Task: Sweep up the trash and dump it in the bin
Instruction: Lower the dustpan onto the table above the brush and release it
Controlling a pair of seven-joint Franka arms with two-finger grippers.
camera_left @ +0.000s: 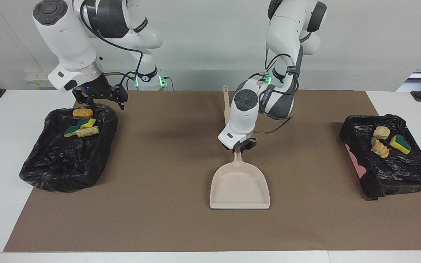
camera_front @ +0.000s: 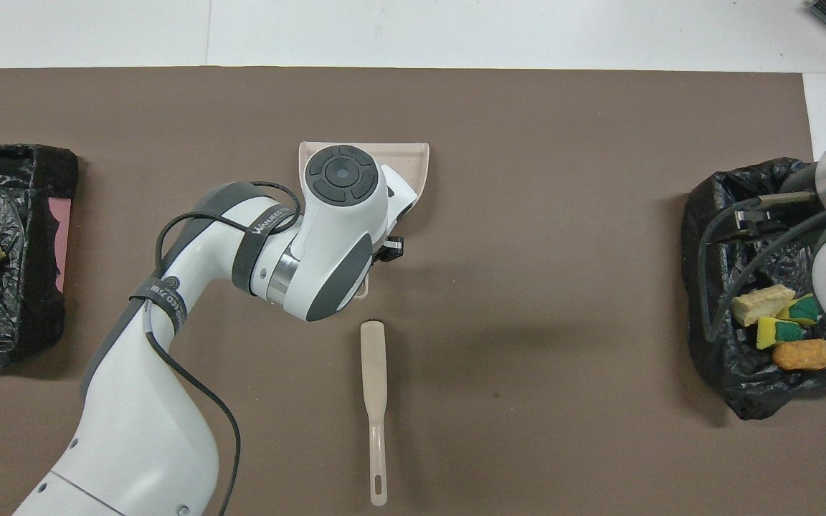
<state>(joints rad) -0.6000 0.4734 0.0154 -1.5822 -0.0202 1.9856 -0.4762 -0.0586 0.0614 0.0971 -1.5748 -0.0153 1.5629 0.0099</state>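
The trash lies in two black-bagged bins. An orange lump (camera_left: 82, 113), yellow-green sponges (camera_left: 80, 126) and a tan lump (camera_left: 88, 131) sit in the bin (camera_left: 60, 164) at the right arm's end. More bits (camera_left: 379, 148) lie in the bin (camera_left: 397, 171) at the left arm's end. The beige dustpan (camera_left: 239, 186) rests flat mid-mat. My left gripper (camera_left: 240, 146) is shut on the top of its handle. My right gripper (camera_left: 105, 100) hangs open and empty over the first bin's far side.
The beige brush (camera_front: 373, 373) lies on the brown mat (camera_front: 563, 287) nearer to the robots than the dustpan, its handle pointing at them. In the facing view the left arm hides only its bristle end. White table surrounds the mat.
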